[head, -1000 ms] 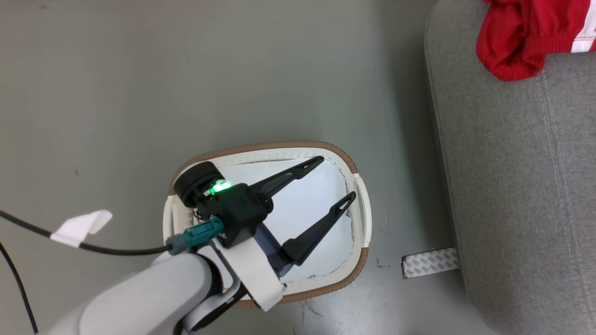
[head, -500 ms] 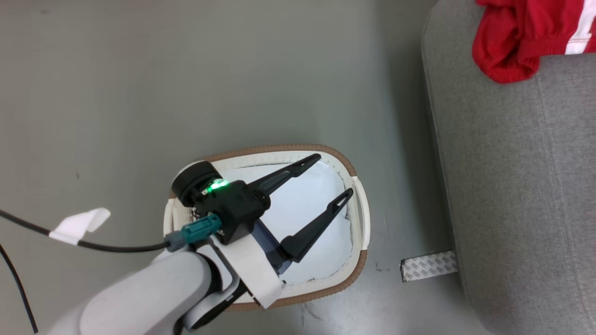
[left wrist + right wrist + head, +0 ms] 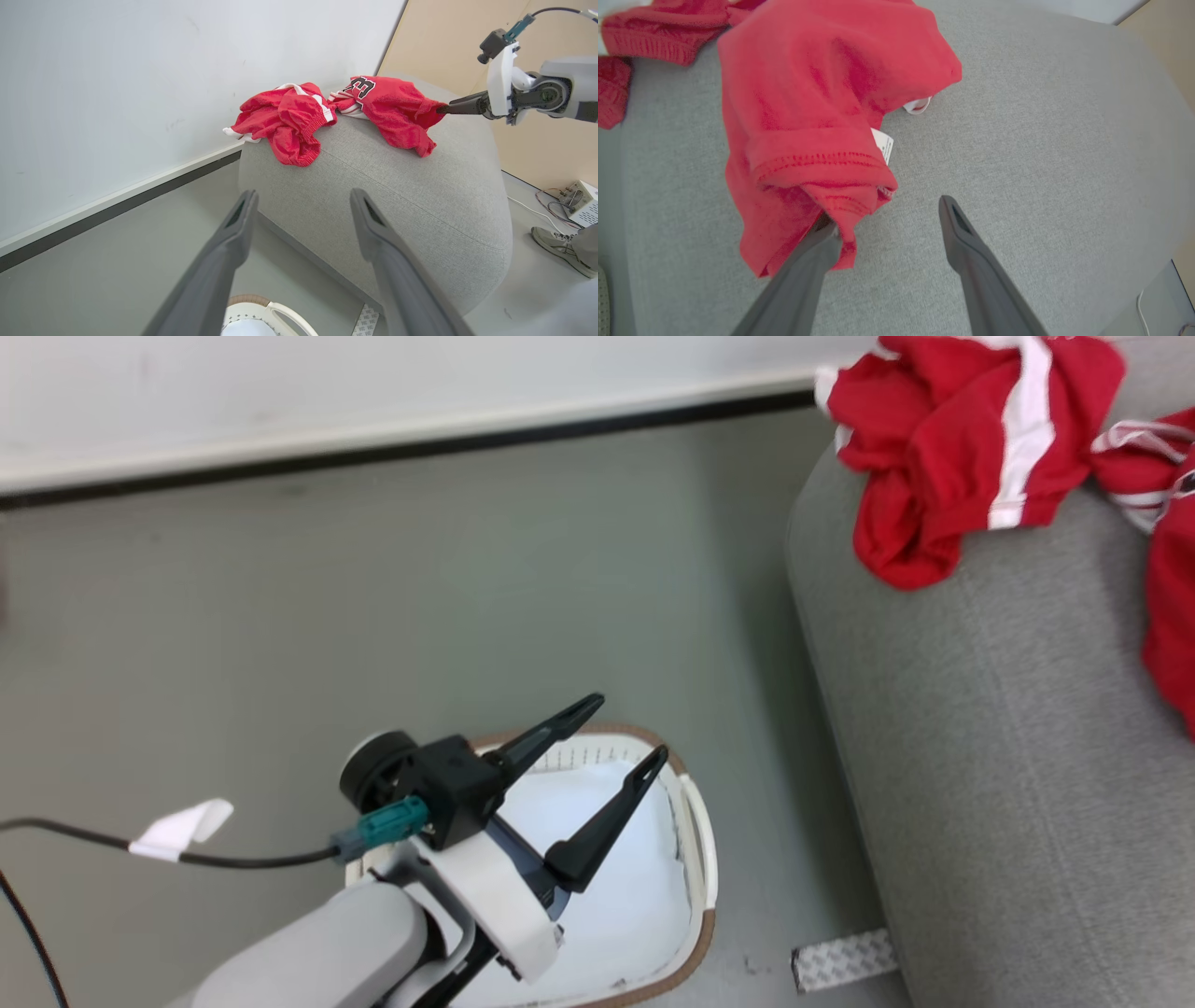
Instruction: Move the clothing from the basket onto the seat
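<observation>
Red clothing (image 3: 822, 116) on the seat (image 3: 1017, 140) hides one tip of the spread right jaws; left jaws also spread.

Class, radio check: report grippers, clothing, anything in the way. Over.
Left gripper open above basket. Right gripper open, one finger touching clothing on seat. Basket holds liner. No obstruction seen.

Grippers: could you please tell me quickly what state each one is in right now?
Left gripper: open, empty, over the oval white plastic basket.
Right gripper: open; bright red fabric garment drapes over one finger.
</observation>
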### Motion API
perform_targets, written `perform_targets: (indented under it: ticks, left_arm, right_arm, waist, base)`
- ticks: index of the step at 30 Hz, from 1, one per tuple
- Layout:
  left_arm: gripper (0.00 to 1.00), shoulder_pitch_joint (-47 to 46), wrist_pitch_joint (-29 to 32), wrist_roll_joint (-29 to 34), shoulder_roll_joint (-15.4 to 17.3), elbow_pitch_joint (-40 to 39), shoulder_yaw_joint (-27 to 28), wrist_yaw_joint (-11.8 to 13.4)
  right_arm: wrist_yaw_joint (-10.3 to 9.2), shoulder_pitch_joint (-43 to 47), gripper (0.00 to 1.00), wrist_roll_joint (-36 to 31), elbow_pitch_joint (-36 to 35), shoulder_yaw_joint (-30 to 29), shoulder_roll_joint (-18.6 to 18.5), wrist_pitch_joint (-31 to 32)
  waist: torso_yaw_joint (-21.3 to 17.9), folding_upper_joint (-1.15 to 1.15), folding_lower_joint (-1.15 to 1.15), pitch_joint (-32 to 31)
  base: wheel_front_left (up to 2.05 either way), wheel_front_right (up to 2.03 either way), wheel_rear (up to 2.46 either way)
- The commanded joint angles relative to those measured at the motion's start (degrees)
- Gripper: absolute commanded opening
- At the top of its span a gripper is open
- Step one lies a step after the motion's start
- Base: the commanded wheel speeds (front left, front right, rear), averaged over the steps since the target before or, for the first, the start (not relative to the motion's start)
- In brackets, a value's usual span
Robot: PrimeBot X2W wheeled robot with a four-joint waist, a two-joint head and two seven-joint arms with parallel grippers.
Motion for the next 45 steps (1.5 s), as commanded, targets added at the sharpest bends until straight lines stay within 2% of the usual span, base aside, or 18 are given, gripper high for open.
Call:
perform_targets:
  ticks: [1,4,9,13,16,20,23,28,32,36,40,45]
  left_arm:
    - [1.0,1.5,-0.7,-0.6,-0.2,0.6,0.1,0.4]
    - [1.0,3.4,-1.7,-1.8,-0.2,1.6,0.6,1.3]
    - [1.0,6.5,-3.3,-3.5,-0.6,3.1,2.1,2.6]
    - [1.0,8.0,-4.2,-5.3,-0.4,4.0,5.0,3.9]
    - [1.0,9.3,-4.7,-6.1,0.5,4.3,8.4,5.5]
    - [1.0,12.6,-5.1,-7.9,1.3,4.0,13.3,6.7]
    - [1.0,15.8,-5.1,-8.7,1.8,3.2,18.1,7.4]
    - [1.0,23.1,-5.1,-6.0,1.1,1.9,26.3,8.0]
    - [1.0,28.2,-5.1,-3.0,-0.9,1.6,32.0,6.9]
    - [1.0,33.2,-5.1,3.4,-4.4,2.3,38.1,5.4]
    - [1.0,36.2,-5.1,8.7,-7.9,3.7,42.7,2.8]
    - [1.0,38.7,-5.1,13.8,-12.5,6.8,47.0,-1.6]
  right_arm:
    - [-0.14,2.4,1.0,1.5,-1.3,1.8,-1.4,1.3]
    - [-0.14,5.3,1.0,4.8,-5.9,4.8,-4.7,2.2]
    - [-0.14,9.7,1.0,8.9,-13.8,7.2,-8.0,2.3]
    - [-0.14,13.4,1.0,9.6,-21.1,6.9,-8.8,1.2]
    - [-0.14,16.0,1.0,8.9,-26.8,4.9,-7.1,-0.5]
    - [-0.14,19.3,1.0,5.6,-34.4,2.7,-4.1,-3.7]
    - [-0.14,21.9,1.0,3.8,-38.4,0.6,0.6,-6.0]
    - [-0.13,27.1,1.0,-0.8,-43.6,-3.8,8.8,-11.1]
    - [-0.13,31.7,1.0,-4.4,-46.0,-5.7,15.6,-16.4]
    - [-0.13,36.6,1.0,-7.2,-44.8,-3.7,22.1,-23.5]
    - [-0.13,38.8,1.0,-8.2,-41.5,-1.1,25.4,-28.2]
    - [-0.13,39.6,1.0,-8.9,-36.1,1.7,26.9,-31.2]
  waist:
    - [-0.9,0.0,0.01,-4.8]
    - [-1.1,0.0,0.01,-8.0]
    - [-0.9,0.0,0.01,-13.3]
    - [0.6,0.0,0.01,-16.9]
    - [1.6,0.0,0.01,-18.9]
    - [2.8,0.0,0.01,-20.8]
    - [3.8,0.0,0.01,-21.8]
    - [5.6,0.0,0.01,-22.6]
    - [7.0,0.0,0.01,-22.9]
    - [8.2,0.0,0.01,-23.3]
    - [8.7,0.0,0.01,-23.4]
    - [8.8,0.0,0.01,-23.7]
  base:
    - [0.0,0.0,0.0]
    - [0.0,0.0,0.0]
    - [0.0,0.0,0.0]
    - [0.0,0.0,0.0]
    - [0.0,0.0,0.0]
    - [0.0,0.0,0.0]
    - [0.0,0.0,0.0]
    - [0.0,0.0,0.0]
    - [0.0,0.0,0.0]
    - [0.0,0.0,0.0]
    - [0.0,0.0,0.0]
    - [0.0,0.0,0.0]
